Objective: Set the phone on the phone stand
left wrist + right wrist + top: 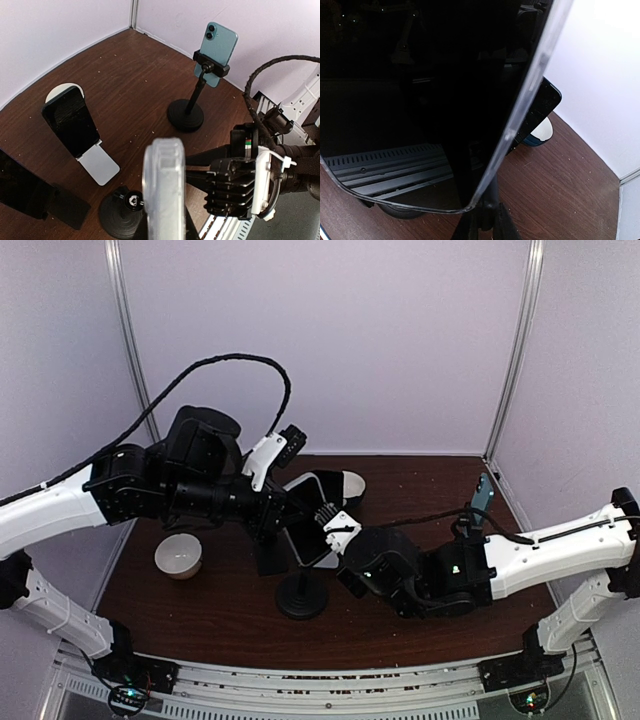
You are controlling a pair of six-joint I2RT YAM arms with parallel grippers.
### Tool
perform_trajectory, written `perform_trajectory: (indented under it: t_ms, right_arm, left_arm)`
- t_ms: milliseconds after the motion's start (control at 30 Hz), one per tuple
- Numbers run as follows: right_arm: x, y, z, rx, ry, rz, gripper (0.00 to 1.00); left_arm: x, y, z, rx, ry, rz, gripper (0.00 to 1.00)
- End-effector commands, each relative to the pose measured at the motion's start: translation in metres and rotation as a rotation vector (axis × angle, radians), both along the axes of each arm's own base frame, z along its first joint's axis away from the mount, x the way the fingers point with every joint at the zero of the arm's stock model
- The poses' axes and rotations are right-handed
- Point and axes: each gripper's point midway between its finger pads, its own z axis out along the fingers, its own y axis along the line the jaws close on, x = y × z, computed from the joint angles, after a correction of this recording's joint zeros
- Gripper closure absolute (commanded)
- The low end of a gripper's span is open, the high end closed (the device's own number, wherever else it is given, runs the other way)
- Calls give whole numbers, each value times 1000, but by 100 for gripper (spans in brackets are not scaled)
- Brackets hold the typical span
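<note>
Phone, in a clear case, is held just above the phone stand, mid-worktop toward the near edge. Left jaws are clamped on it. Judged light, stiff, slick and glass-fronted; the case edges are best gripped.

A robotics lab test booth: plain white panels framed by aluminium posts enclose a brown tabletop, with a perforated metal rail at six o'clock.
</note>
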Motion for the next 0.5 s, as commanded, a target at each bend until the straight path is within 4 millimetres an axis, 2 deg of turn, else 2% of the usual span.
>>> perform_trajectory:
  t_ms: [0, 167, 467]
  right_arm:
    - [-59, 67, 140, 620, 10, 337, 100]
    - [-57, 58, 150, 711, 38, 343, 100]
    - [-54, 75, 131, 765, 140, 336, 100]
  left_arm:
    - [-35, 33, -175, 478, 294, -65, 100]
    - [-38, 36, -177, 394, 298, -35, 100]
    - [-44, 15, -179, 328, 273, -83, 100]
